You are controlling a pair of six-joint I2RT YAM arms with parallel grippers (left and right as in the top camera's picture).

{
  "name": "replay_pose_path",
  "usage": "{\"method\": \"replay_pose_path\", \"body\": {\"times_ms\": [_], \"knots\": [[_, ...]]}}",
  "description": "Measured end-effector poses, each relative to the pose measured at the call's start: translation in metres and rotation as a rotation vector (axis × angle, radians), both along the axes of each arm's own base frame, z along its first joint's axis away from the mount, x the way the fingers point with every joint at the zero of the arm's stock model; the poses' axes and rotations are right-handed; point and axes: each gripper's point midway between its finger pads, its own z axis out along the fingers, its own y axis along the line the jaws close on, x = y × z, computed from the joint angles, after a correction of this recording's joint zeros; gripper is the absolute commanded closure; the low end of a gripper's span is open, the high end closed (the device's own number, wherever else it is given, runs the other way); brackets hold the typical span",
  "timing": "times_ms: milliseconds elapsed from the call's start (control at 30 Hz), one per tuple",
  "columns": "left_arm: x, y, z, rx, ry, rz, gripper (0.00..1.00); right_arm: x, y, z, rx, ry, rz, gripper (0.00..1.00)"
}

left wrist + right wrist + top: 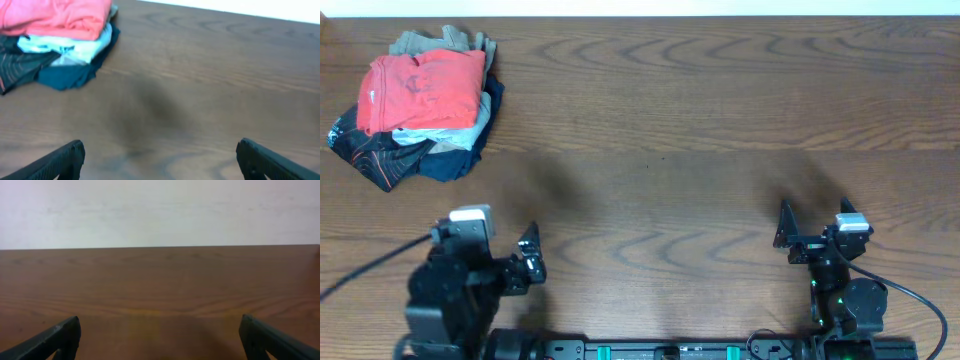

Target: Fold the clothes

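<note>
Tabletop (700,150): T-shirt (420,90) well beyond left claw (160,150)

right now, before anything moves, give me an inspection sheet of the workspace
surface: wooden table, bare wood across the middle and right
job's things: coral-red T-shirt lies on top of the heap of other garments at the far left corner, not spread out
clutter: that heap only, in light blue, grey, navy and a dark pattern
grippers: left gripper open, holding nothing; right gripper open, holding nothing; both near the front edge, apart from the clothes
cables: black cable runs off the left arm; second black cable loops by the right arm
surroundings: pale wall beyond the far edge
</note>
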Motion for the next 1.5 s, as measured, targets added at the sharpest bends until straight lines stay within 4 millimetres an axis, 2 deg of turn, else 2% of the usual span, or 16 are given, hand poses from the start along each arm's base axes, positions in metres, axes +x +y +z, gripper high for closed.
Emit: {"method": "replay_pose_path", "body": {"times_ms": [200, 367, 600, 1500], "knots": [[0.014, 0.0, -0.053, 0.014, -0.128, -0.005, 0.02, 0.0, 0.0, 0.0, -0.003, 0.001, -0.002, 0.01], [0.031, 0.0, -0.079, 0.009, -0.236, 0.005, 0.02, 0.0, 0.0, 0.0, -0.003, 0.001, -0.002, 0.01], [0.059, 0.006, -0.085, 0.004, -0.42, 0.043, 0.02, 0.0, 0.0, 0.0, -0.003, 0.001, -0.002, 0.01], [0.059, 0.007, -0.083, 0.04, -0.434, 0.037, 0.02, 0.0, 0.0, 0.0, -0.003, 0.0, -0.002, 0.01]]}}
